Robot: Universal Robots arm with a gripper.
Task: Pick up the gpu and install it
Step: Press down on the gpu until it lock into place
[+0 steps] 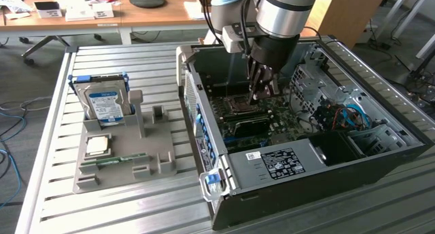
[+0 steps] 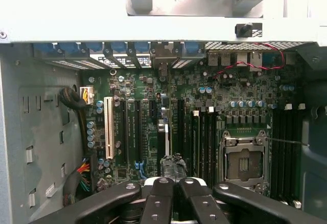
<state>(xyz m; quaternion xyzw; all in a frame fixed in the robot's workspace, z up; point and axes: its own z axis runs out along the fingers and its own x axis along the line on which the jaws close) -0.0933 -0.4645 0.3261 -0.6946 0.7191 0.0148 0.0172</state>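
The open computer case (image 1: 326, 193) lay on the slatted table (image 1: 102, 213), with the grey parts tray (image 1: 160, 142) at nine o'clock of it in the exterior view. The arm (image 1: 286, 9) reached down into the case. Its gripper (image 1: 262, 94) hung at two o'clock of the empty CPU socket (image 1: 238, 105), jaws drawn fully together above the upper edge of the gpu (image 2: 163, 127). The card stood edge-on over the motherboard's expansion slots (image 2: 130, 132).

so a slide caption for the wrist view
Shut gripper above the gpu edge-on over the motherboard inside the open computer case.
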